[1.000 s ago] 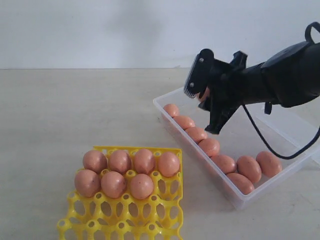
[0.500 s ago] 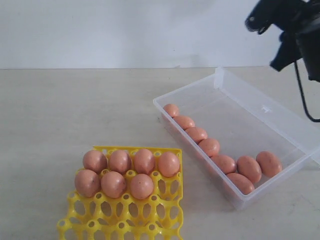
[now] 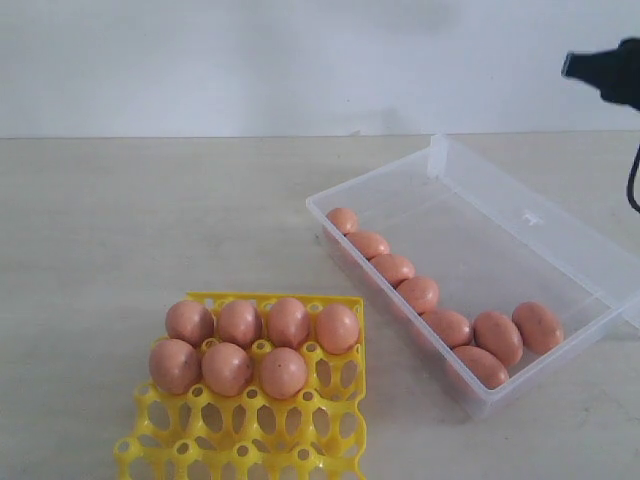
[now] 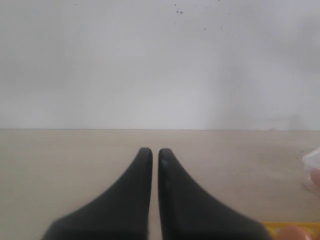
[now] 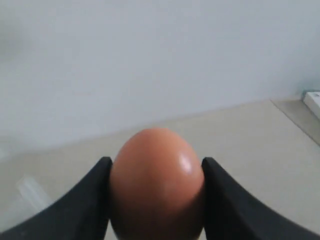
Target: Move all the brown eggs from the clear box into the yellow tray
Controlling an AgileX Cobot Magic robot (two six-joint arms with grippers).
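Orange-brown and glossy, the held egg (image 5: 157, 190) is pinched across its widest part between the two black fingers of the right gripper (image 5: 156, 162), with its rounded end poking past the tips. In the exterior view only a dark bit of the right arm (image 3: 608, 72) shows, high up and beyond the clear box (image 3: 480, 185). The left gripper (image 4: 152, 152) has its jaws nearly together on nothing, well above the table (image 3: 120, 220). Eight boxed eggs (image 3: 418, 293) lie along the near wall and one end of the clear box. The yellow tray (image 3: 250, 445) carries seven tray eggs (image 3: 240, 322), four in the back row and three in the next. The carry should probably end over the free cup (image 3: 335, 375) beside those three. Come straight down so the fingers clear the neighbours, and let go only once the shell is seated, without squeezing harder on the way.
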